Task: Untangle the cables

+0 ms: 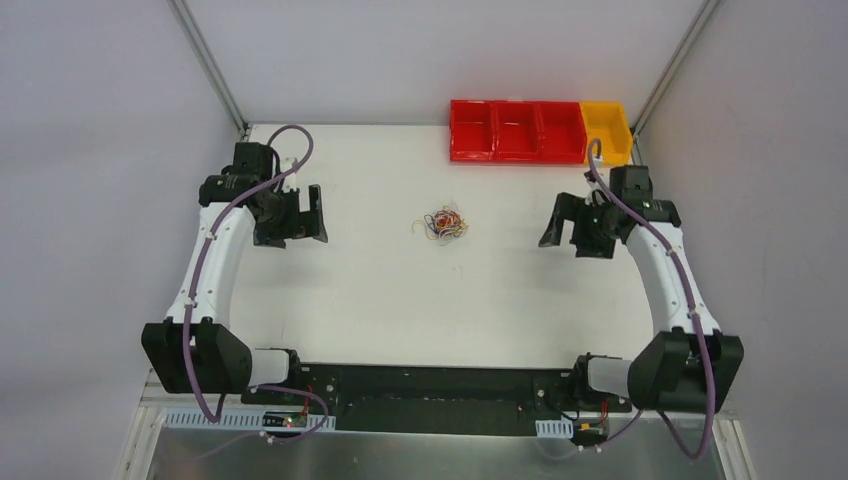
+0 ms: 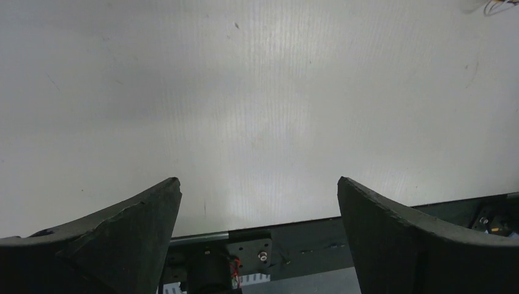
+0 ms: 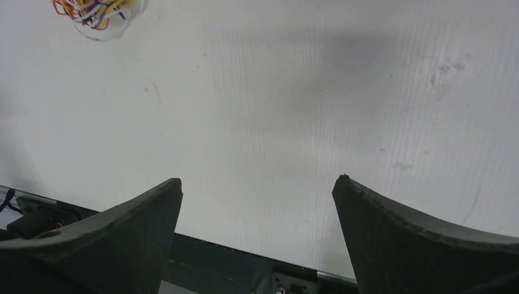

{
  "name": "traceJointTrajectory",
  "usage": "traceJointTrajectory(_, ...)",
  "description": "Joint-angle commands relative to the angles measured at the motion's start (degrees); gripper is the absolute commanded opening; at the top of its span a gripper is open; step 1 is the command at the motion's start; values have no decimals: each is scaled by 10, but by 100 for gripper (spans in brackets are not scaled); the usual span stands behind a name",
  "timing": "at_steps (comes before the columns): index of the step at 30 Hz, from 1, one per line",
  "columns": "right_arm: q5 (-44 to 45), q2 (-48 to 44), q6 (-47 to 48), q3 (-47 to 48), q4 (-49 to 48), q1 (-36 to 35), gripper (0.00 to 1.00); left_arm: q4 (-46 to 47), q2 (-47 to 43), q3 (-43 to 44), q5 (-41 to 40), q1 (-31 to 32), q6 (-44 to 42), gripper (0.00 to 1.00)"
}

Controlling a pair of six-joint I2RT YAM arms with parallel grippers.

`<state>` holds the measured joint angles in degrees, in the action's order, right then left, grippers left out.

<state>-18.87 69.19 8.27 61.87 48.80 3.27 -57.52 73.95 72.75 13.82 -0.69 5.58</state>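
The cables [image 1: 444, 224] lie in a small knotted clump of red, orange, yellow and white strands near the middle of the white table [image 1: 400, 300]. The clump shows at the top left of the right wrist view [image 3: 98, 13], and only its edge shows at the top right corner of the left wrist view [image 2: 499, 6]. My left gripper [image 1: 297, 238] hovers well to the left of the clump, open and empty [image 2: 259, 180]. My right gripper [image 1: 572, 245] hovers about as far to the right, also open with nothing between its fingers [image 3: 257, 179].
A red three-compartment bin [image 1: 515, 130] and a yellow bin [image 1: 607, 130] stand at the table's far right edge. The black mounting rail [image 1: 430, 395] with both arm bases runs along the near edge. Grey walls enclose the sides.
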Motion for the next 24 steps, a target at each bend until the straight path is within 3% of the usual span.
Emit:
traceJointTrajectory(1, 14, 87, -9, 102, -20, -69, 99, 2, 33, 62, -12, 5, -9, 100)
traceJointTrajectory(5, 49, 183, -11, 197, -11, -153, 99, -3, 46, 69, 15, 5, -50, 100)
traceJointTrajectory(9, -8, 263, -17, 270, -31, -204, 99, 4, 45, 63, 42, 4, -65, 100)
traceJointTrajectory(15, -12, 424, -17, 394, 1, -276, 99, 14, -1, 32, 92, 5, -59, 100)
traceJointTrajectory(24, 12, 548, -24, 470, -39, -320, 80, 98, -95, -66, 136, 4, 7, 100)
